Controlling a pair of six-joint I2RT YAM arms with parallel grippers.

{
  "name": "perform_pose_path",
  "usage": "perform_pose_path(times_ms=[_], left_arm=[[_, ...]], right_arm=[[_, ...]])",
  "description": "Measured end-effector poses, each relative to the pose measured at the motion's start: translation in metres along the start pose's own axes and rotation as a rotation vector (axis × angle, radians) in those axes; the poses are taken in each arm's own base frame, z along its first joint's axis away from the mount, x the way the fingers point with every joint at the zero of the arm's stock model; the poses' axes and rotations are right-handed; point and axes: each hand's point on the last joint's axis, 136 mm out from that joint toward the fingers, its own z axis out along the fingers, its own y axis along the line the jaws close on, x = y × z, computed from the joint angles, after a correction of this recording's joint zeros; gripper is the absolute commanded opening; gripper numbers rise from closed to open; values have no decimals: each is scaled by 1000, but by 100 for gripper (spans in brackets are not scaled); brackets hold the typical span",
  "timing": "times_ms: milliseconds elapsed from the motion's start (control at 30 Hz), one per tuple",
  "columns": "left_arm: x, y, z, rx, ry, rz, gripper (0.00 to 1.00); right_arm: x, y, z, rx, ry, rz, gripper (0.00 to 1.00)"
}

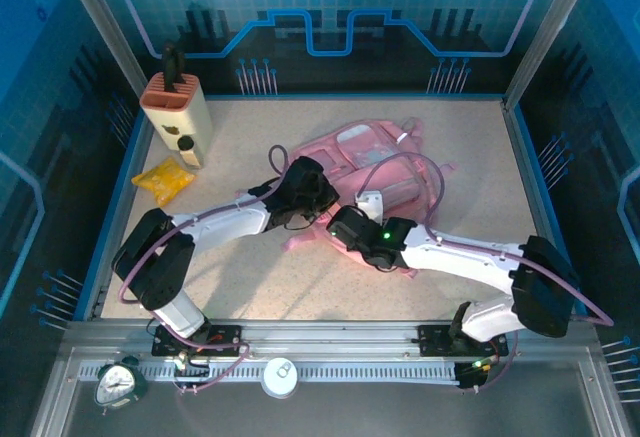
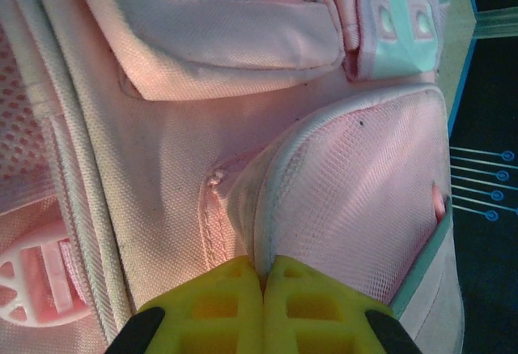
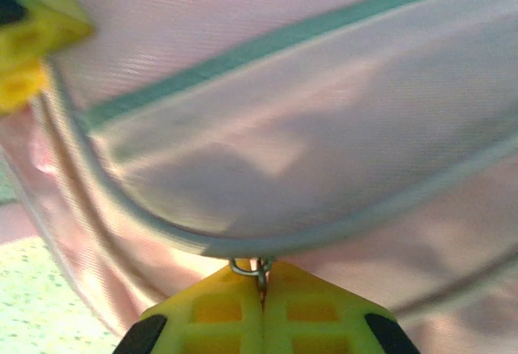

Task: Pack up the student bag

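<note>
The bag [image 1: 385, 162] lies flat at the middle of the bench [image 1: 490, 157], front pockets facing up. Pink straps spread out at its near-left edge.

The left arm [image 1: 225, 222] reaches from its base at the near left to the left edge of the bag. The left fingers [image 2: 265, 285] are closed tip against tip. They pinch the raised piped edge of a mesh pocket [image 2: 364, 200]. A zipped pocket [image 2: 235, 30] lies beyond that edge, and a pink plastic buckle [image 2: 32, 281] sits to the left of the fingers.

The right arm [image 1: 470, 257] reaches from the near right to the near edge of the bag. The right fingers [image 3: 261, 289] are closed on a small metal ring [image 3: 247, 268]. The ring hangs from the grey piping [image 3: 162, 232] of the bag. A teal stripe [image 3: 267, 42] crosses the pale fabric above it. One yellow tip of the left fingers sits close by, at the upper left of the right wrist view.

A holder [image 1: 178, 115] stands upright at the far-left corner of the bench with a dark item in its top. A yellow packet [image 1: 163, 179] lies just in front of it, apart from the bag. A clock [image 1: 118, 385] and a white disc [image 1: 280, 377] rest on the rail in front of the arm bases.
</note>
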Motion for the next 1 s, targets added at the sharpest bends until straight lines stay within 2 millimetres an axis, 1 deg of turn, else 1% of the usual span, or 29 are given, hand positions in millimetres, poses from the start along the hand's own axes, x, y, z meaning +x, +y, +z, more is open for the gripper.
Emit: perform_pose_path(times_ms=[133, 300, 367, 467, 500, 533, 600, 667, 733, 767, 833, 900, 967, 1000], left_arm=[[-16, 7, -2, -16, 2, 9, 0], [-36, 11, -7, -17, 15, 37, 0], [-44, 11, -9, -20, 18, 56, 0], [-59, 10, -9, -34, 24, 89, 0], [-67, 10, -7, -36, 27, 99, 3], [-72, 10, -5, -39, 32, 107, 9], [-86, 9, -2, -37, 34, 124, 29], [-102, 8, -4, -28, 4, 137, 38], [-114, 9, -14, -13, -35, 133, 46], [-115, 10, -20, -4, -48, 126, 50], [-107, 15, -37, 24, -64, 93, 54], [-86, 24, -52, 58, -64, 38, 57], [-64, 30, -57, 75, -49, -3, 58], [-50, 33, -56, 73, -30, -23, 58]], right_arm=[[-4, -17, 1, 0, 11, 2, 0], [-14, -31, 7, -44, 27, 2, 0], [-16, -29, 10, -70, 26, -36, 0], [-16, -13, 11, -143, 22, -114, 0], [-17, -6, 11, -169, 19, -136, 0], [-16, 1, 13, -191, 19, -157, 0], [-13, 19, 18, -226, 28, -197, 0], [-11, 36, 22, -260, 41, -215, 0], [-9, 48, 23, -295, 46, -219, 0], [-8, 51, 23, -306, 49, -218, 0], [-9, 53, 23, -316, 48, -212, 0], [-9, 55, 22, -321, 46, -204, 0], [-10, 56, 22, -327, 46, -198, 0], [-10, 57, 22, -332, 46, -195, 0]])
